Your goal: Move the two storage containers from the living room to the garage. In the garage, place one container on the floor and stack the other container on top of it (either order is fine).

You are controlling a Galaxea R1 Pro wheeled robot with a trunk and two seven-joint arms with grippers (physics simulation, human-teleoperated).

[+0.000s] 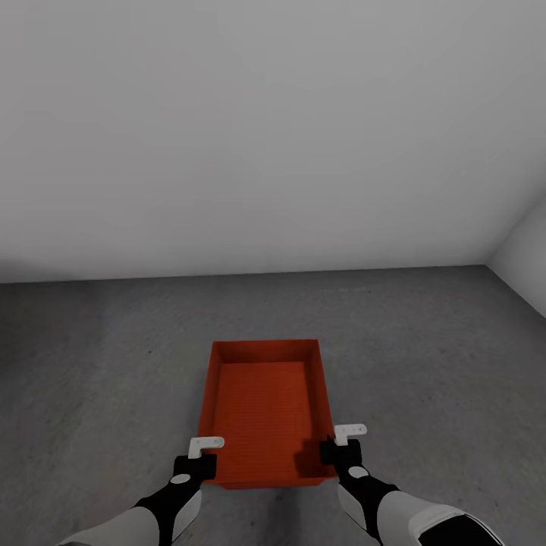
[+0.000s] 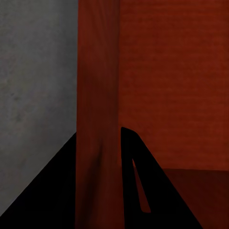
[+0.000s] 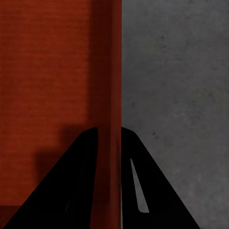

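Place: we stand in the garage, facing a plain white-grey wall (image 1: 273,136) over a dark grey floor (image 1: 91,364).
Bin: one orange-red bin (image 1: 265,409) lies just ahead of both pincers, open side up, its near corners between our two arms.
Left pincer: the left gripper (image 1: 199,453) straddles the bin's left wall near the near corner; in its wrist view one dark finger (image 2: 143,191) sits inside the wall and the other outside, pressed on the wall, so we judge it pinching the bin.
Right pincer: the right gripper (image 1: 343,444) does the same on the right wall, fingers on either side of the thin panel, pinching it.
Contact with floor: we cannot tell whether the bin rests on the floor or hangs just above it (its shadow sits tight under the near edge).
Progress: we judge the first bin brought to the garage and at, or nearly at, its spot; letting go is left, then fetching the second bin and stacking it inside or on this one.
Materials: the bin's walls are thin and smooth, flaring slightly outward; its base shows a fine ribbed texture.
Floor texture: rough, mottled, concrete-like, with faint specks.
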